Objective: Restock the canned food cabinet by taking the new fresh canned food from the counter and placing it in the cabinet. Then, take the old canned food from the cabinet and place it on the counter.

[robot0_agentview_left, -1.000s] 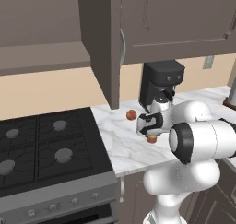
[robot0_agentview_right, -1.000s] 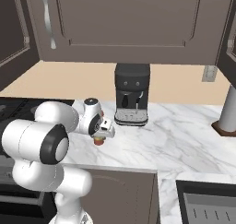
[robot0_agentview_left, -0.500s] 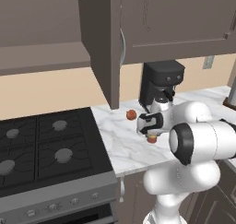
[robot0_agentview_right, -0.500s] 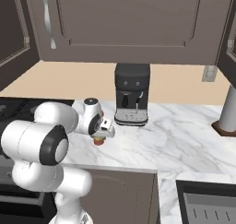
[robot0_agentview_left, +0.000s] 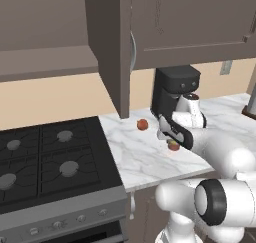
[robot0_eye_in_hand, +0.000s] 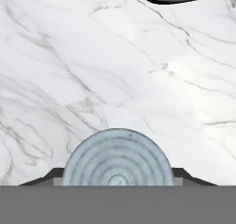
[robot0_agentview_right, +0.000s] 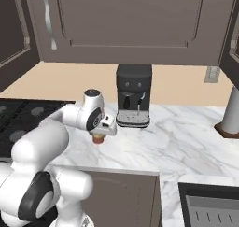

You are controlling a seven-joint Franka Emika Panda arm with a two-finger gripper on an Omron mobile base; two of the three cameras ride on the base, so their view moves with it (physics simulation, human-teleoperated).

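Note:
My gripper [robot0_agentview_left: 172, 142] hangs low over the counter [robot0_agentview_left: 135, 157], in front of the coffee machine. It is shut on the new fresh canned food [robot0_agentview_left: 174, 146], a small orange-red can with a yellowish band. From the right the can [robot0_agentview_right: 98, 138] pokes out under the gripper [robot0_agentview_right: 99, 133], close to the marble. In the hand view the can's grey ringed top [robot0_eye_in_hand: 117, 161] sits between the fingertips [robot0_eye_in_hand: 55, 174]. The cabinet [robot0_agentview_left: 117, 47] stands open up on the left, its shelf [robot0_agentview_left: 45, 62] bare where it shows. The old canned food is out of view.
A round red fruit [robot0_agentview_left: 142, 124] lies on the counter behind the gripper. The black coffee machine [robot0_agentview_right: 134, 95] stands against the wall. A black stovetop [robot0_agentview_left: 50, 157] lies to the left, a sink [robot0_agentview_right: 210, 207] at the right front, a grey cylinder [robot0_agentview_right: 231, 114] far right.

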